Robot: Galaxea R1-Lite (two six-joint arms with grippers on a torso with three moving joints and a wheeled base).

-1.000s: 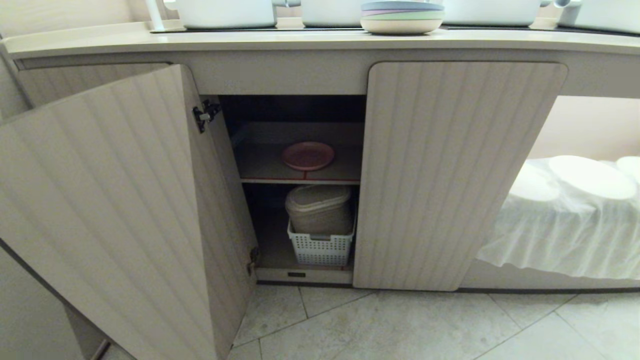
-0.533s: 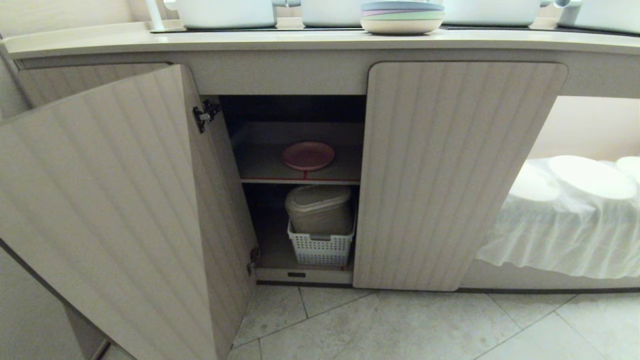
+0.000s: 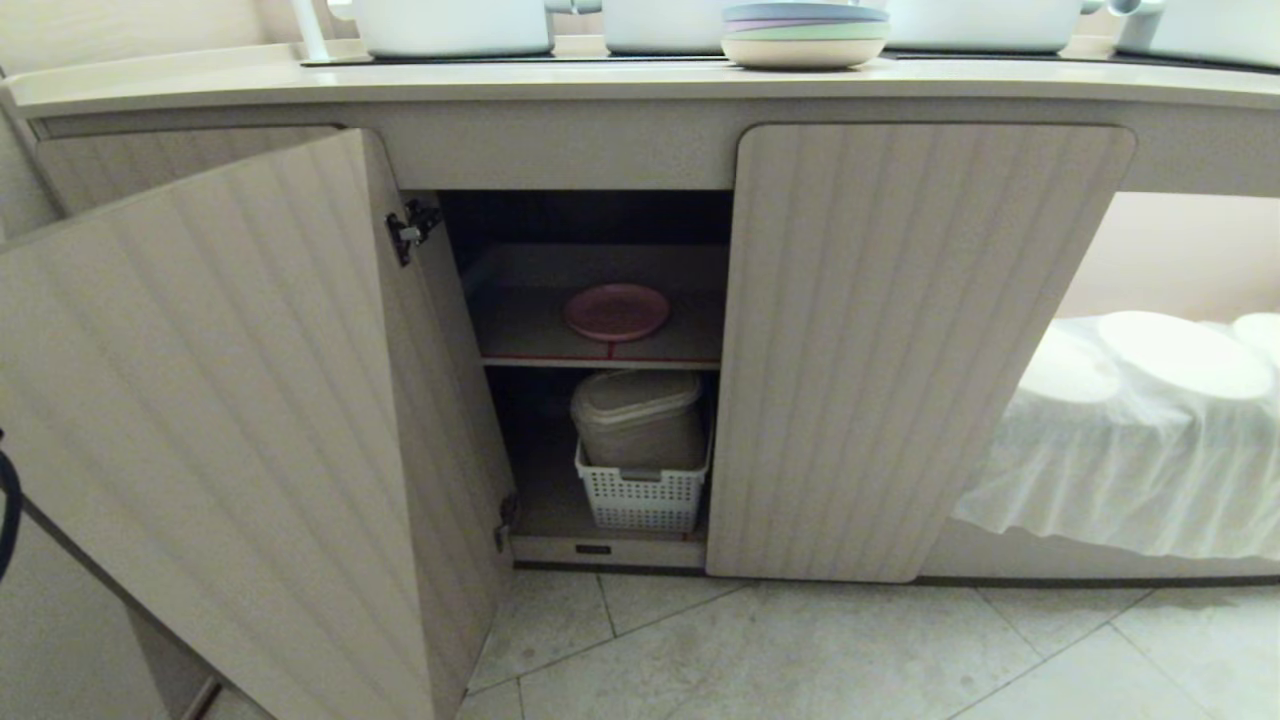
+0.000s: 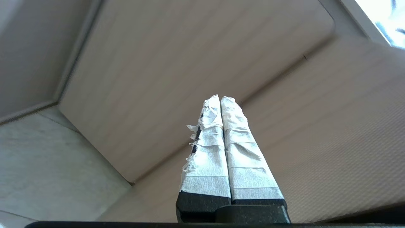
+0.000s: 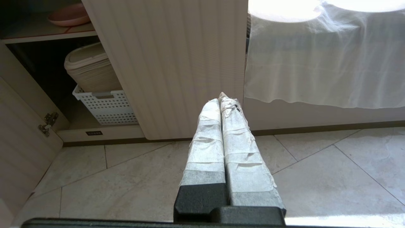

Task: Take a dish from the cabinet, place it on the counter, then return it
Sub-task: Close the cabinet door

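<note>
1. The cabinet (image 3: 920,350) stands with its left door (image 3: 230,420) swung wide and its right door (image 3: 890,340) closed.
2. The dish (image 3: 616,311), pink and round, lies flat on the upper shelf (image 3: 520,330) inside the opening, near the red front edge and toward the right half of the visible shelf.
3. It also shows in the right wrist view (image 5: 69,15), at the corner of the shelf, beside the closed door.
4. Below the shelf a white perforated basket (image 3: 642,495) sits on the cabinet floor with a beige lidded bin (image 3: 638,415) in it.
5. The table (image 3: 640,85) runs along the top; on it a stack of plates (image 3: 803,35) topped by a blue one sits in front of white pots (image 3: 450,25).
6. To the right of the cabinet a white cloth (image 3: 1120,450) drapes over a lower surface.
7. The left gripper (image 4: 220,98) is close to the outer face of the open door, its taped fingers (image 4: 208,148) clenched together and holding nothing.
8. The right gripper (image 5: 221,98) hangs low over the tiled floor (image 3: 800,650), pointing at the foot of the closed door; its fingers (image 5: 237,139) are also pressed together, empty.
9. Neither gripper appears in the head view; only a dark cable loop (image 3: 8,510) shows at its left edge.
</note>
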